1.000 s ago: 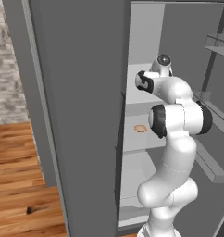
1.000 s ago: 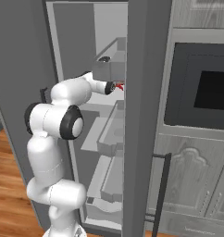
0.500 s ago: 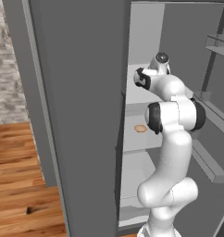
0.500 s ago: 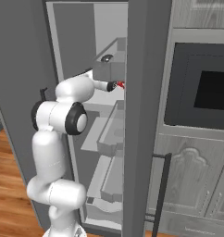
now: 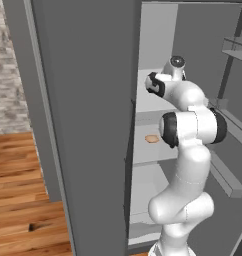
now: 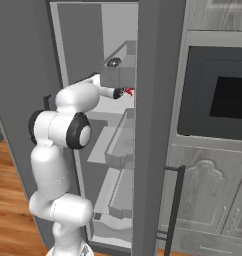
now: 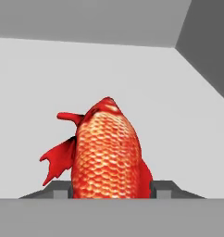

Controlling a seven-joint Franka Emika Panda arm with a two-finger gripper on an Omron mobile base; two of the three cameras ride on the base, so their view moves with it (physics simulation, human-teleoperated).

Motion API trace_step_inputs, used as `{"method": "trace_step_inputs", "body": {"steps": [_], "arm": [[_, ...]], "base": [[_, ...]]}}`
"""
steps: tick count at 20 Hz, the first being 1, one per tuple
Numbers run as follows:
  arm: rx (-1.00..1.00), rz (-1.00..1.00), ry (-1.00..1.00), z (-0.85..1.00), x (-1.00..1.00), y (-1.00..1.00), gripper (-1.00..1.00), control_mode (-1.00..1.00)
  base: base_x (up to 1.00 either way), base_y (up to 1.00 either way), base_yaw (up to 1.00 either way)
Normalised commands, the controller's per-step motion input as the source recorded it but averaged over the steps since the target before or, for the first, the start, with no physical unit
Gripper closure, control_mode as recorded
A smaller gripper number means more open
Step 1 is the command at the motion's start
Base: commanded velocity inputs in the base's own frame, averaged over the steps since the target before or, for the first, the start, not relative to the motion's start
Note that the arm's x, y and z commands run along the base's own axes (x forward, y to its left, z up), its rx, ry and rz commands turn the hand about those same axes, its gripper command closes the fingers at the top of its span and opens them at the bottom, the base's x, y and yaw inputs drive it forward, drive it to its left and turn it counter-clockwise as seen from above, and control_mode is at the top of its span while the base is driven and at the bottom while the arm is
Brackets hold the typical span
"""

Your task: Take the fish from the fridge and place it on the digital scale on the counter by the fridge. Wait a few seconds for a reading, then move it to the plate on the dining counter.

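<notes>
2 fingertips (image 7: 164,190) flank the fish (image 7: 108,155), gripper (image 7: 109,190) narrowed onto its body, inside the fridge (image 6: 158,125) above a pale shelf (image 7: 35,102).

Inside the fridge (image 5: 83,100), on an upper shelf (image 7: 109,74): the fish (image 7: 107,155), close before the gripper (image 7: 109,190), squarely between its two fingertips (image 7: 58,190) and seemingly touching both. Behind the fish, the back wall; to the right, a side wall. In the right base view, fish (image 6: 128,91) at the arm's tip, just beside the door edge. One shelf lower, left of the arm: a small flat item (image 5: 152,138). Right of the fridge: a built-in oven (image 6: 223,95) over cabinet doors (image 6: 208,195).
</notes>
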Motion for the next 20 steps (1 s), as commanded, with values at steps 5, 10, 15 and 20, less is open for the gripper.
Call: {"method": "trace_step_inputs", "body": {"steps": [5,10,15,20], "arm": [[0.01,0.0,-0.05,0.01,-1.0,0.19,1.0,-1.0],[0.01,-0.01,-0.01,0.23,-1.0,0.19,1.0,-1.0],[0.0,-0.04,-0.01,0.49,-1.0,0.26,1.0,-1.0],[0.01,-0.01,0.0,0.46,-1.0,0.25,1.0,-1.0]], "base": [[0.0,0.0,0.0],[0.0,0.0,0.0],[0.0,0.0,0.0],[0.0,0.0,0.0]]}}
